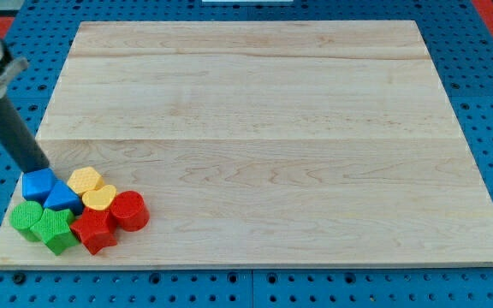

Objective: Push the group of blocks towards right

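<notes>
Camera view, the only one on record. My tip (44,168) rests on the pale wooden worktop (272,128) at the view's lower left, touching or just short of the upper edge of the blue cube-like block (37,184). I judge this placement deliberate: the tip stands on the left flank of the cluster, so that a sweep toward the view's right would carry the blocks ahead of it. The rod slants up and to the view's left, out of the picture. I carry no jaws, so there is nothing released, clenched or grasping to report; contact is by the tip alone.

The group lies packed in the lower-left corner of the worktop, near its bottom edge. Members found:
- the blue cube-like block, top left of the cluster;
- a blue triangular block (62,198), touching it on the right;
- a yellow hexagonal block and a yellow heart-shaped block (99,199), just beside each other;
- a red cylinder (129,210), the rightmost member;
- a red angular block (93,230), exact shape unclear;
- a green rounded block (26,217) and a green star-like block (54,229), lowest and leftmost.

All members touch or nearly touch. The tip sits high on the flank, so a straight push may, in my judgement, leave the green pair behind.
</notes>
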Robot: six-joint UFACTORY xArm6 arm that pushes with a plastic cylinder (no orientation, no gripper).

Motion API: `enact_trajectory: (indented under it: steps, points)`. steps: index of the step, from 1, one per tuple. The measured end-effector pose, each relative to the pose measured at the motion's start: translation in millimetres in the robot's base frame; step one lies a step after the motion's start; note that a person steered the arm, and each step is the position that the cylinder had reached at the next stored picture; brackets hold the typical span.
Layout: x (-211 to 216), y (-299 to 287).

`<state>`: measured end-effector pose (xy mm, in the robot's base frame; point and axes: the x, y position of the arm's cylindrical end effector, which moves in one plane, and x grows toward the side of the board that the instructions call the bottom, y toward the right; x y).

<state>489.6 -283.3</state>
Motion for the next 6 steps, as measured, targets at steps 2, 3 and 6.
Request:
enact_trajectory:
  steps: [2, 3, 6]
  points:
    - [14, -21]
    - [94, -14]
    - [128, 86]
